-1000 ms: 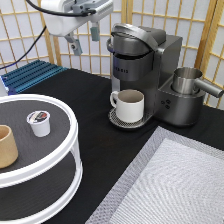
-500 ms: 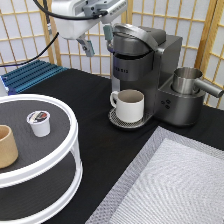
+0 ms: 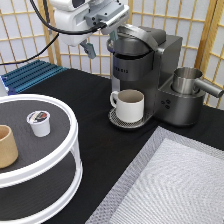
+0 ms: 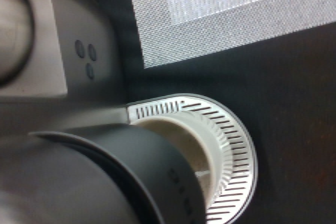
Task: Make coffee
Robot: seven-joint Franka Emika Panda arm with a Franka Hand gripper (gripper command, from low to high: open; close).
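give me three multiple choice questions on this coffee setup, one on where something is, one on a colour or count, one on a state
1. Where is the coffee pod?
A. inside the mug
B. on the top shelf of the round white stand
C. between the gripper's fingers

2. How many drinking vessels are in view?
A. one
B. two
C. four

3. What state is the gripper in?
A. open, holding nothing
B. shut on the pod
C. shut on the mug's handle

Answers:
1 B: the pod stands on the stand's dark top, at the exterior view's left.
2 B: the white mug under the coffee machine and the tan cup on the stand.
3 A: its fingers are spread and empty by the machine's lid.
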